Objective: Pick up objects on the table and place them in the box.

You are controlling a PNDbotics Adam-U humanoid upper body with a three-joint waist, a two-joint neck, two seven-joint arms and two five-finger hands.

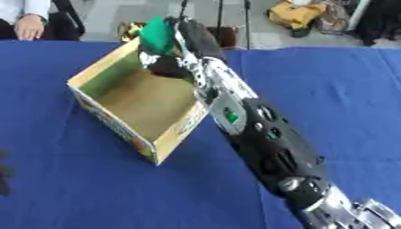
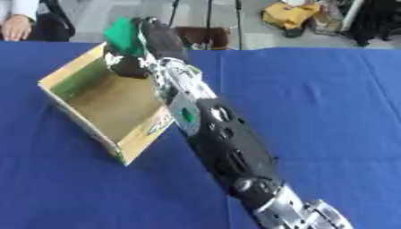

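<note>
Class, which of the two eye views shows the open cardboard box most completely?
The left eye view: the box sits nearer the middle, all walls and its floor clear of the edge. The right eye view shows the same box nearer the picture's left edge, with the right hand holding a green object above it.

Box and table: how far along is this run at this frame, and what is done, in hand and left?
Done: nothing visible yet; the box shows a bare floor. In hand: the right robot hand holds a green object above the box's far corner, not yet released. Left: lower or drop it in. The blue table shows nothing else to pick; the left robot hand is barely visible as a dark shape at the left edge.
</note>
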